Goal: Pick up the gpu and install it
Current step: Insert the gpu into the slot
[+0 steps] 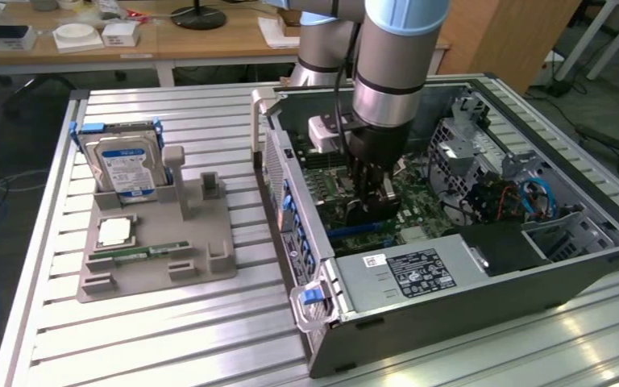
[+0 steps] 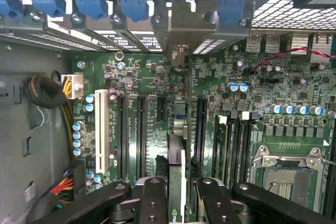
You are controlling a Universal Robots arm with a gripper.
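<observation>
The tool (image 2: 178, 203) was clamped on the gpu (image 2: 175, 166), its fingers (image 2: 152, 203) pressing the card's two flat faces. The card stood on edge directly beneath the tool, over the long slots of the motherboard (image 2: 152, 82) inside the computer case (image 1: 567, 266). It looked light and stiff but fragile. It was probably best gripped on bare board near the top edge, squarely and without much squeeze.

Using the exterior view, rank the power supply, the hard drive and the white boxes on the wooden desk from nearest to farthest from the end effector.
1. power supply: in the computer case, close beside the end effector.
2. hard drive: upright in the grey tray, at the exterior view's left.
3. white boxes: on the desk beyond the table.
</observation>
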